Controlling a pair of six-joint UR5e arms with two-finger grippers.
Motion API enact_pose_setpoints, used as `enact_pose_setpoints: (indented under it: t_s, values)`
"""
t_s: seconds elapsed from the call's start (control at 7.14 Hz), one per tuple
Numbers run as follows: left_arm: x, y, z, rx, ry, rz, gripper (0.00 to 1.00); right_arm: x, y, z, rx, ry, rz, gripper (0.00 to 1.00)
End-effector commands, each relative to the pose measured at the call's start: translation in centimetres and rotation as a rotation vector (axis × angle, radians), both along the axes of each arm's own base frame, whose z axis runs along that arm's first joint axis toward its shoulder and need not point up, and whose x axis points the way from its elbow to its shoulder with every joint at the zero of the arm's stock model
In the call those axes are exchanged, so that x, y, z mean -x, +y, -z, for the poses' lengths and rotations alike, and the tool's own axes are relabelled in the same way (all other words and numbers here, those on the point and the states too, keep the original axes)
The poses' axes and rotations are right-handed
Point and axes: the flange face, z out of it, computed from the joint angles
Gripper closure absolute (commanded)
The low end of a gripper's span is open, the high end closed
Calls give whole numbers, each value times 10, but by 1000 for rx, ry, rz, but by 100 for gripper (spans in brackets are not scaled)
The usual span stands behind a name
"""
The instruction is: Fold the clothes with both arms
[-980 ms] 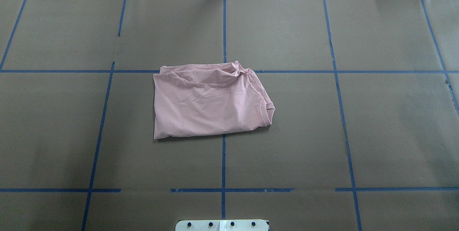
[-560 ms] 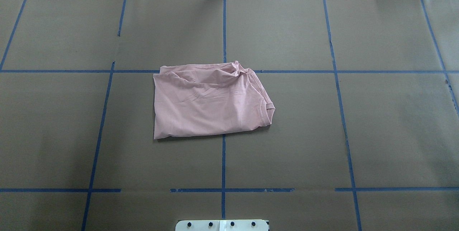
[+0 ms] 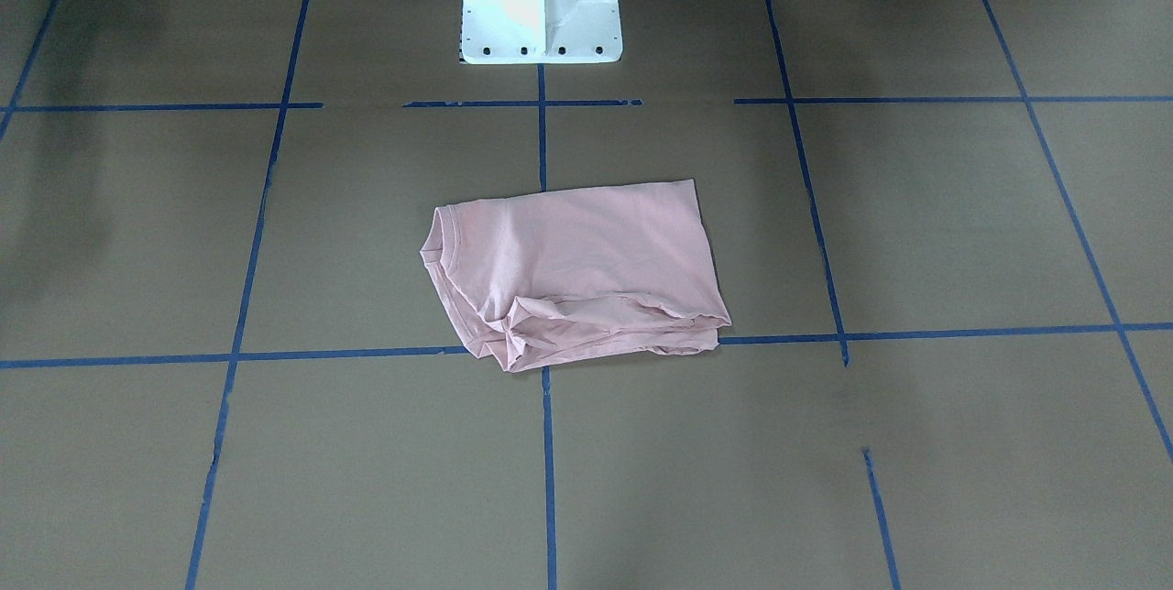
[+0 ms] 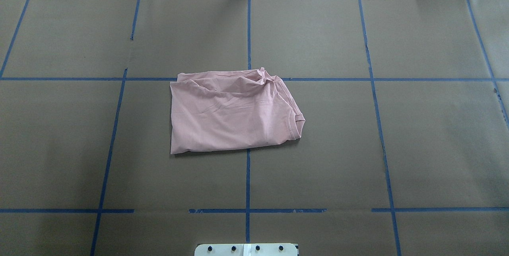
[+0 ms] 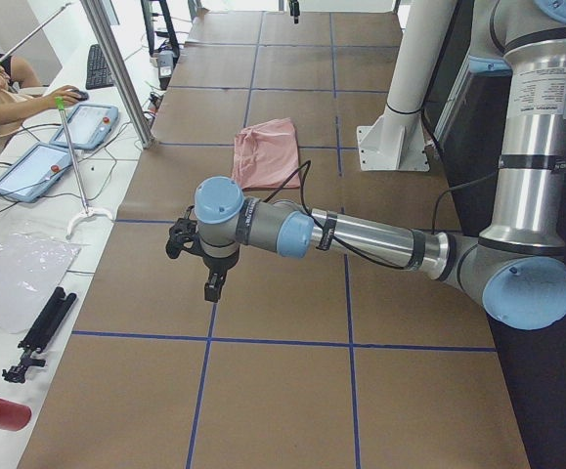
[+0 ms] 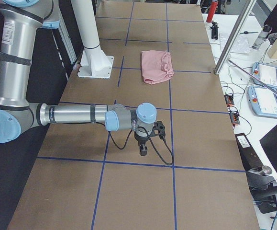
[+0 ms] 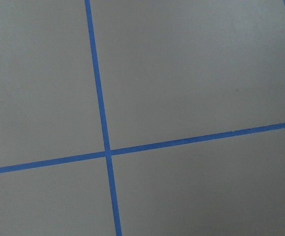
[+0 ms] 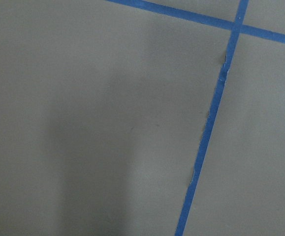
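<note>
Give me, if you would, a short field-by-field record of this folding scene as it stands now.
garment: pale pink T-shirt, folded into a compact bundle, far edge rumpled
neck: collar at the bundle's end on the robot's right
print: not visible
surface: brown paper-covered table with a blue tape grid
left side: left gripper over bare table, apart from the T-shirt; open or shut cannot be told
right side: right gripper likewise
contact: neither gripper touches the T-shirt

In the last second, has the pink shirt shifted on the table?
No. The pink shirt still straddles the centre blue tape line at the same spot.
</note>
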Motion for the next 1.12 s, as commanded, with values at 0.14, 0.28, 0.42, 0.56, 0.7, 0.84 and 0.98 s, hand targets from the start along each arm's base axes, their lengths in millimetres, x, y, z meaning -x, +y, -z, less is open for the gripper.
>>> enact_pose_setpoints:
  t_s: [0.14,0.28,0.42,0.56,0.7,0.84,0.98]
  values:
    - [1,33,-18,-91,-46,-107,0,0,2,-6,11,1,3,0]
    - [3,54,-14,-100,-60,-117,0,0,1,-13,24,4,3,0]
    - [3,64,-7,-62,-58,-118,0,0,2,-17,33,4,2,0]
    - [3,65,2,-39,-59,-120,0,0,1,-18,35,6,1,0]
    - [5,71,4,-68,-64,-140,0,0,1,-22,44,7,0,0]
    - [6,74,-2,-109,-73,-197,0,0,0,-21,41,7,0,0]
    - [6,77,-8,-97,-72,-204,0,0,0,-20,41,5,-1,0]
